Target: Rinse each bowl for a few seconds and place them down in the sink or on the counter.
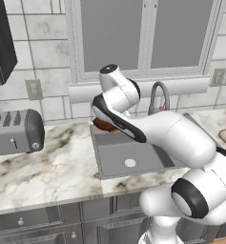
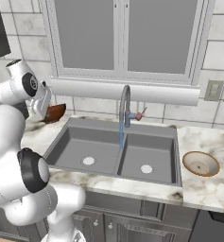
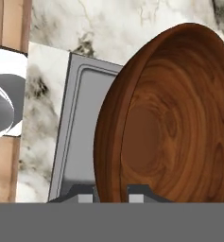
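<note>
My gripper [image 3: 111, 193] is shut on the rim of the reddish-brown wooden bowl [image 3: 165, 123], which is tipped on edge. The same bowl [image 2: 55, 112] hangs above the counter [image 2: 38, 134] by the sink's [image 2: 104, 137] back left corner, with the gripper [image 2: 47, 112] at its left side. My arm partly hides this bowl [image 1: 104, 125] in the left base view. A thin stream of water runs from the gooseneck faucet [image 2: 125, 105] down onto the divider between the basins. The pale beige bowl [image 2: 201, 163] sits upright on the counter right of the sink.
A grey toaster [image 1: 14, 131] stands on the counter [image 1: 47, 167] left of the sink [image 1: 119, 155]. A window sill [image 2: 123, 90] runs behind the faucet. Wall outlets [image 2: 213, 90] are at the right. A dark cabinet [image 1: 0, 43] hangs at the upper left.
</note>
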Motion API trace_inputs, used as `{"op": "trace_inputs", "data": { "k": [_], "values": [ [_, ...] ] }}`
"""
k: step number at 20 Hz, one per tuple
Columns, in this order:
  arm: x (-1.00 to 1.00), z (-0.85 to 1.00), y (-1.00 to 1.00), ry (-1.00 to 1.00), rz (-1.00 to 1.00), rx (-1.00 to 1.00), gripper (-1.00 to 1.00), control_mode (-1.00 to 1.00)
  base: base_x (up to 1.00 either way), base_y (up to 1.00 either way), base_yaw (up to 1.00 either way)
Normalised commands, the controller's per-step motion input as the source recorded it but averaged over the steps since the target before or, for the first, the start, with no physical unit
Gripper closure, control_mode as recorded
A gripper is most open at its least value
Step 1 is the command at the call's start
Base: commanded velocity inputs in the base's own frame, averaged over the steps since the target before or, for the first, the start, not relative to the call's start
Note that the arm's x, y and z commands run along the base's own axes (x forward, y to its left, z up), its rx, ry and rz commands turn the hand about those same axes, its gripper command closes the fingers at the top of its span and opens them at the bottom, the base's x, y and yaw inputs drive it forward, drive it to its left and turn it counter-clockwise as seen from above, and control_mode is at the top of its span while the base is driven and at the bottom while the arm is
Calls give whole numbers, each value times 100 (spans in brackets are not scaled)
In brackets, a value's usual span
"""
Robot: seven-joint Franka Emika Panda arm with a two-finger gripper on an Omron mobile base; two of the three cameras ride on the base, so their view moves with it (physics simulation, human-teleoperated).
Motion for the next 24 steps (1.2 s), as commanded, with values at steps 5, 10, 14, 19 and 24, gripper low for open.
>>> {"op": "trace_inputs", "data": {
  "k": [5, 10, 14, 19, 24],
  "values": [
    [-18, 0, 29, 0, 20, 4, 100, -100, 0, 0, 0],
    [-13, -8, 25, 0, 18, 7, 100, -100, 0, 0, 0],
    [-10, -18, 28, 0, 14, 7, 100, -100, 0, 0, 0],
    [-4, -31, 22, 3, 12, 7, 100, -100, 0, 0, 0],
    [0, -42, 21, 6, 9, 4, 100, -100, 0, 0, 0]
  ]
}}
